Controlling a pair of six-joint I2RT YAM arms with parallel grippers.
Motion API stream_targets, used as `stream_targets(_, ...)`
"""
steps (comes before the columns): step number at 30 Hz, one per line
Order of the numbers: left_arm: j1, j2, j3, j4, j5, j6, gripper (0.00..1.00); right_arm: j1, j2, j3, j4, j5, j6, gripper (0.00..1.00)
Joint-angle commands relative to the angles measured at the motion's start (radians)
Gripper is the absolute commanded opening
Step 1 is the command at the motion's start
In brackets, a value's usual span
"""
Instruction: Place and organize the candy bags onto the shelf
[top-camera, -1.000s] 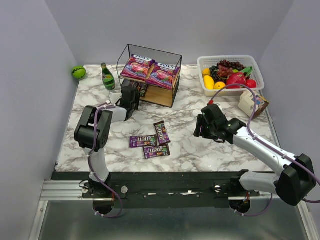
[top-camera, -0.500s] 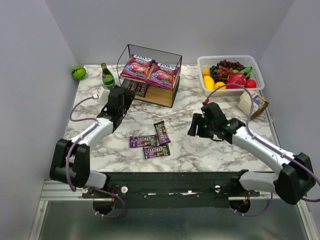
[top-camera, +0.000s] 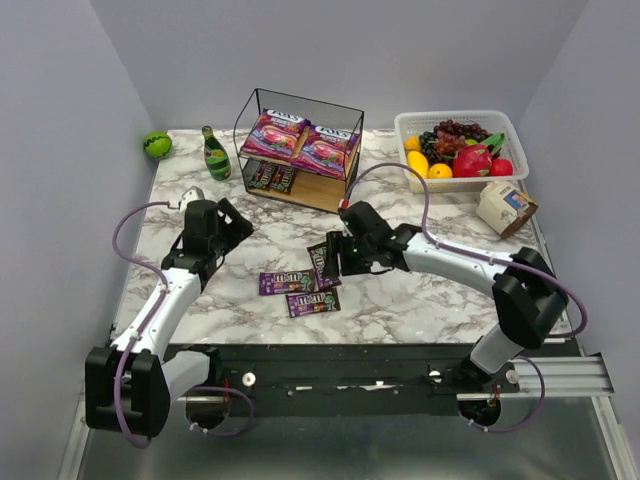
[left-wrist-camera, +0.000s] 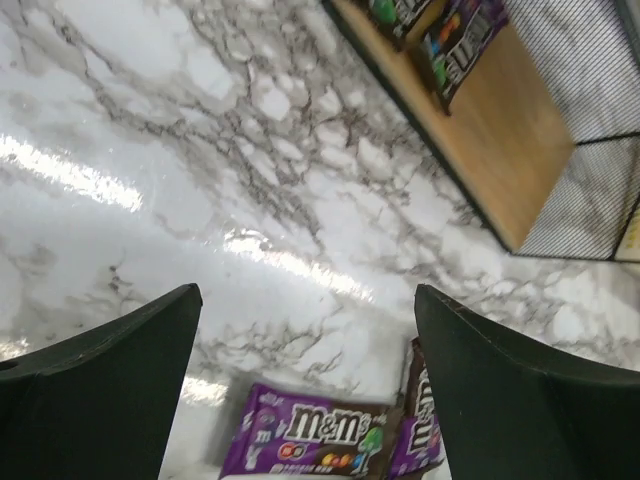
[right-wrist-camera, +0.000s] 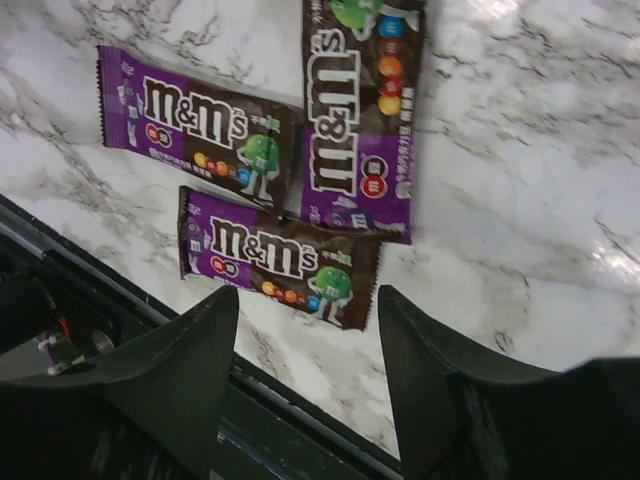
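Bench (top-camera: 430, 295): hard glossy marble, flat; free room around the loose packets.
Shelf (top-camera: 322, 190): far edge; bare board right of the shelved packets (top-camera: 272, 177).
FOX'S bags (top-camera: 300, 140): top tier, side by side.
Loose packets (top-camera: 303, 284): three, toward near edge, touching; judged light, soft, slippery; pinch across narrow width.
Right gripper (right-wrist-camera: 308, 300): jaws apart, empty, above loose packets.
Left gripper (left-wrist-camera: 305, 300): jaws wide apart, empty.

Counter (top-camera: 400, 310): white marble pattern with grey veining, glossy; bright glare streaks (left-wrist-camera: 60, 170) visible in left wrist view. Walls (top-camera: 60, 150): plain pale grey-lavender, enclosing the counter on left, back and right. Near edge: black strip, then aluminium rail (top-camera: 130, 378). Below: grey floor (top-camera: 330, 450). Lighting even, soft shadows.
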Motion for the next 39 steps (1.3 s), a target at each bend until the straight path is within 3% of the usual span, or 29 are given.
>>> stream_targets(1, 0.019, -0.007, -0.008, -0.164, 0.18, 0.143, 0.85, 0.016, 0.104, 0.092, 0.067, -0.079, 0.03, 0.63)
stream_targets(6, 0.027, 0.06, -0.031, -0.175, 0.393, 0.15, 0.66, 0.014, 0.202, 0.146, 0.13, -0.191, 0.078, 0.52)
stream_targets(10, 0.027, 0.132, -0.028, -0.195, 0.472, 0.16, 0.57, 0.014, 0.259, 0.184, 0.138, -0.226, 0.095, 0.42)
stream_targets(15, 0.027, 0.172, -0.012, -0.256, 0.45, 0.199, 0.54, 0.017, 0.293, 0.186, 0.164, -0.278, 0.098, 0.33)
stream_targets(22, 0.027, 0.241, -0.041, -0.253, 0.469, 0.209, 0.54, 0.014, 0.356, 0.167, 0.161, -0.305, 0.107, 0.29)
stream_targets(32, 0.028, 0.278, -0.061, -0.221, 0.522, 0.224, 0.53, 0.016, 0.417, 0.172, 0.107, -0.185, 0.112, 0.26)
stream_targets(39, 0.037, 0.292, -0.083, -0.149, 0.57, 0.189, 0.44, 0.014, 0.434, 0.181, 0.066, -0.13, 0.089, 0.26)
